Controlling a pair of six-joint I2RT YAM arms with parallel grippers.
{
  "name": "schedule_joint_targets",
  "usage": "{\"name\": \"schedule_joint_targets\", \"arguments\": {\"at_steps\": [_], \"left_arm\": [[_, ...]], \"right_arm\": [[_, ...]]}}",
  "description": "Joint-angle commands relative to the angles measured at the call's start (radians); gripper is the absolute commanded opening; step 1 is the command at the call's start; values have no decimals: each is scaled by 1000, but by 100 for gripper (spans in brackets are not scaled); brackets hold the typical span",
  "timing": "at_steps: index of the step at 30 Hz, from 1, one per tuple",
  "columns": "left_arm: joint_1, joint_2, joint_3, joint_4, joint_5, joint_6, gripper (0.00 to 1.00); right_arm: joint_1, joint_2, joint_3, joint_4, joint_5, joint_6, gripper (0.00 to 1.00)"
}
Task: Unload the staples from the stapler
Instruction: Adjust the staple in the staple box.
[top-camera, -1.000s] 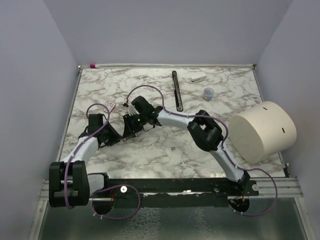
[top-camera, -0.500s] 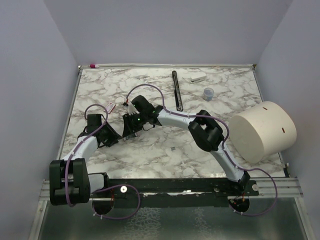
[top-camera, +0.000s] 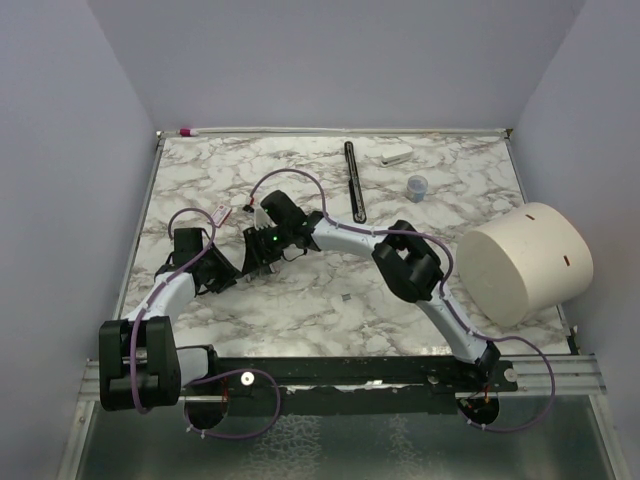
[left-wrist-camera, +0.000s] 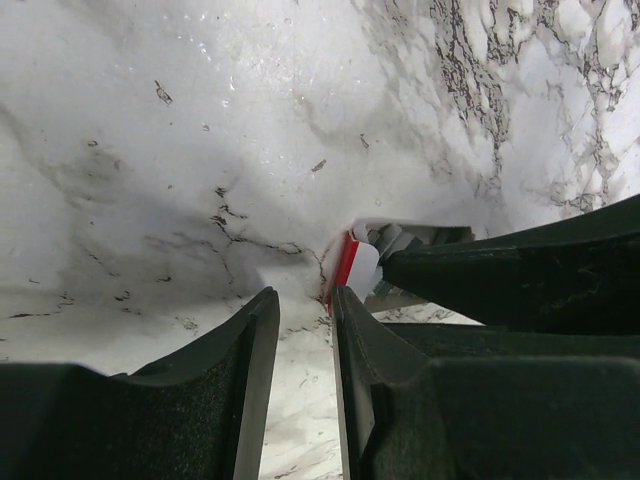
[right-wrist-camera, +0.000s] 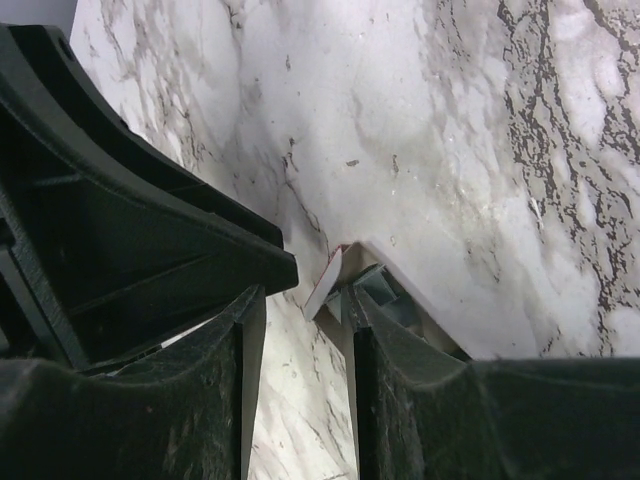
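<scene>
The two arms meet over the left half of the worktop (top-camera: 330, 320). Both wrists tip down so that the fingertips converge on one small red-and-white piece (left-wrist-camera: 352, 265) lying low on the marble. That posture reads as a two-handed job: one side steadies the piece while the other works at it.

The left gripper (left-wrist-camera: 303, 297) has its fingers a narrow slit apart, and bare worktop shows through the gap. The piece sits just past its tips, touching the inner edge of one finger rather than lying between them. The right gripper (right-wrist-camera: 300, 295) also stands slightly parted. The white edge of the piece is at its mouth, close against one finger. Whether it is truly pinching the piece cannot be told, since the piece does not fill the gap.

The stapler (top-camera: 354, 180) lies flat and straight toward the far edge of the worktop, well apart from both grippers and untouched. A small white object (top-camera: 397, 155) lies near its far end, and a little jar (top-camera: 417, 187) stands to its right. A large cream cylinder (top-camera: 525, 262) rests on its side at the right edge, out of the way.

As for the staples (top-camera: 345, 297), grey strips of them show in the small piece, an open box, and a tiny grey speck on open marble looks like another candidate. It lies between the grippers and the arm bases and is too small to be sure of.

Judged from this layout, the work now centres on the small piece. The black bar is set aside where neither arm will knock it.
</scene>
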Motion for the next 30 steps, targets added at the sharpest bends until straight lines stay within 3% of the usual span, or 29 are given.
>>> {"name": "schedule_joint_targets", "arguments": {"at_steps": [1, 11, 23, 30], "left_arm": [[7, 4, 6, 9, -22, 2, 31], [7, -15, 21, -12, -34, 25, 31], [7, 16, 38, 53, 52, 51, 37], [7, 70, 69, 89, 53, 57, 39]], "right_arm": [[9, 44, 27, 26, -37, 12, 36], [9, 33, 48, -7, -37, -6, 36], [-3, -191, -83, -25, 53, -58, 43], [-10, -157, -81, -35, 50, -46, 44]]}}
